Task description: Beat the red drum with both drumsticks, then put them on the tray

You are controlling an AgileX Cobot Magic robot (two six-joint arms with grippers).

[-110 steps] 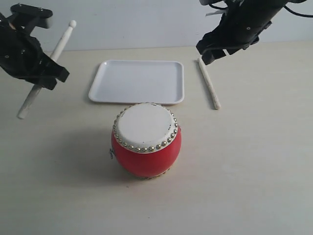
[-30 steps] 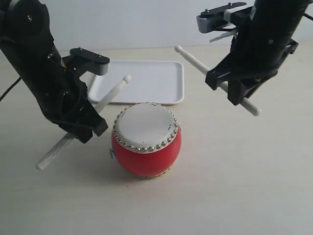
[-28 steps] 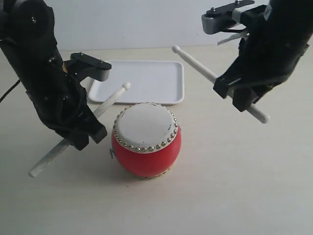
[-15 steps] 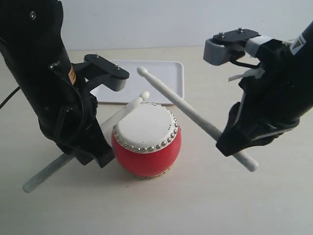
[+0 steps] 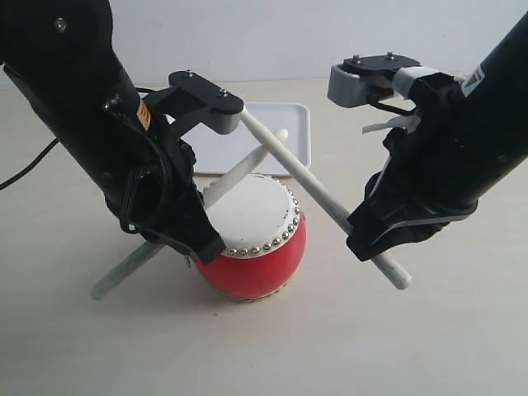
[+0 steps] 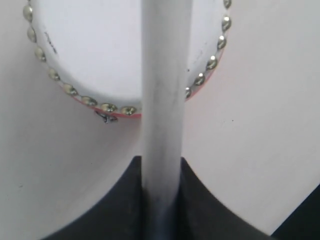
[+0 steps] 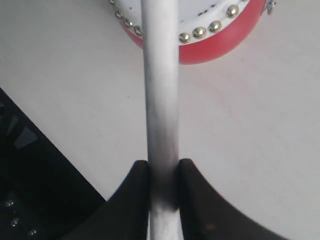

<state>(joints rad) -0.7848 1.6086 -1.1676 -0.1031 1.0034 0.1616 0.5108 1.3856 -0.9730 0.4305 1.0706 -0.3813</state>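
Observation:
The red drum (image 5: 252, 268) stands at the middle of the table, its cream head (image 6: 100, 50) ringed with silver studs. My left gripper (image 5: 186, 224) is shut on one pale drumstick (image 5: 239, 169), which slants up over the drum's far left rim. My right gripper (image 5: 371, 242) is shut on the other drumstick (image 5: 313, 186), slanting up-left over the far right rim. The two sticks cross above the back of the head; contact with the head cannot be told. In the wrist views each stick (image 6: 165, 100) (image 7: 160, 100) runs out from between shut fingers (image 6: 125, 205) (image 7: 132, 200). The white tray (image 5: 297, 120) lies behind the drum, partly hidden.
Both black arms crowd close on either side of the drum. A black cable (image 5: 25, 169) trails over the table at the far left. The right wrist view shows the red body (image 7: 220, 45) and part of a dark robot base (image 7: 30, 190).
Both arms have swung forward toward the drum. The sticks, apart a second ago, now cross above the drum's head.

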